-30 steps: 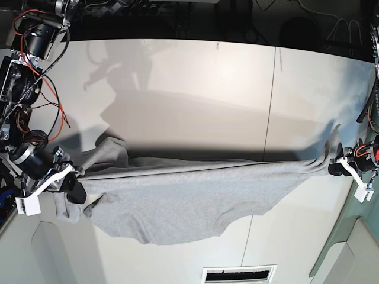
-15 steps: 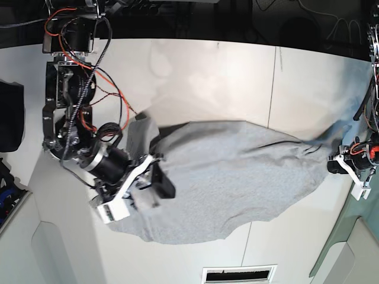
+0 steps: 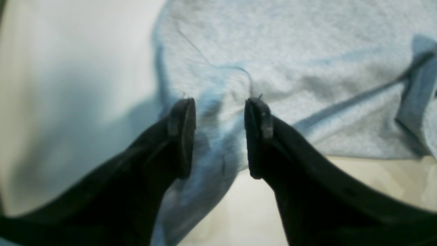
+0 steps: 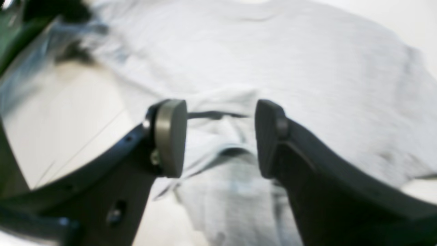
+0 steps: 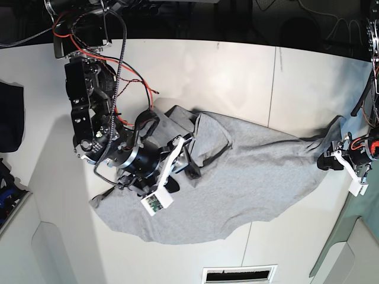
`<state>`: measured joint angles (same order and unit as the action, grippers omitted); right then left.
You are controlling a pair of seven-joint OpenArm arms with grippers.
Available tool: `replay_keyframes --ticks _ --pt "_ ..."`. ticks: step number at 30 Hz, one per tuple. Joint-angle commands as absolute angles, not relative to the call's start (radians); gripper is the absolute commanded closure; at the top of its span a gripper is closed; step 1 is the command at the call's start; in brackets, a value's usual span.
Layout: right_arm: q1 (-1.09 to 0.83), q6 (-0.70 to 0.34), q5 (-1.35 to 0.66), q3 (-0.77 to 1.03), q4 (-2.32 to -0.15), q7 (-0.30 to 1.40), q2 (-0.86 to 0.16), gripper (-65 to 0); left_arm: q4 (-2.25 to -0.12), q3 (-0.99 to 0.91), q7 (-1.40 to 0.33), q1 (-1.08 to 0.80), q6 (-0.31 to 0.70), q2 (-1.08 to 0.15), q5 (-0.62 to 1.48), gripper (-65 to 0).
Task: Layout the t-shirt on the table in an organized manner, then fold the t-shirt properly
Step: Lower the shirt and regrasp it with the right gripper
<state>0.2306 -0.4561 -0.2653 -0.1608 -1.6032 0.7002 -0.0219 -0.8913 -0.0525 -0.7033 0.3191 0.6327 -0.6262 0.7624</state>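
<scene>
The light grey t-shirt lies loosely spread on the white table, with a bunched fold near its upper left. My right gripper hovers over that fold. In the right wrist view it is open above the cloth, where a thin dark trim line shows. My left gripper sits at the shirt's far right corner. The left wrist view shows it open, a ridge of shirt lying between its fingertips without being pinched.
A dark navy cloth lies at the table's left edge. A thin seam runs down the tabletop. A slotted vent sits at the near edge. The right arm's body and red cables stand over the left of the table.
Both grippers have opened and let go of the shirt. The shirt went from stretched taut in the air to lying on the table. The right arm swung inward over the cloth.
</scene>
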Motion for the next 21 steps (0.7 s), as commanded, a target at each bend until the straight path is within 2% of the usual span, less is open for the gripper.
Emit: replay_keyframes --ticks 1,5,10,15,21 --pt "0.252 -0.461 -0.284 -0.136 -1.621 0.673 -0.014 -31.6 -0.908 -0.060 -0.694 0.343 0.662 -0.649 0.804 -26.7" --pt "0.246 -0.462 -0.287 -0.035 -1.620 0.700 -0.016 -31.6 -0.908 -0.060 -0.700 0.343 0.698 -0.648 0.859 -26.7" --pt "0.187 -0.552 -0.322 -0.010 -1.577 0.645 -0.065 -31.6 -0.908 -0.060 -0.668 0.343 0.698 -0.619 0.827 -26.7" --pt "0.228 -0.554 -0.310 -0.039 -1.353 0.519 -0.093 -31.6 -0.908 -0.060 -0.535 0.343 0.588 -0.562 0.609 -35.2" --pt "0.268 -0.580 -0.311 -0.144 -1.209 0.516 -0.083 -31.6 -0.907 -0.060 -0.475 0.344 0.464 -0.557 0.495 -35.7"
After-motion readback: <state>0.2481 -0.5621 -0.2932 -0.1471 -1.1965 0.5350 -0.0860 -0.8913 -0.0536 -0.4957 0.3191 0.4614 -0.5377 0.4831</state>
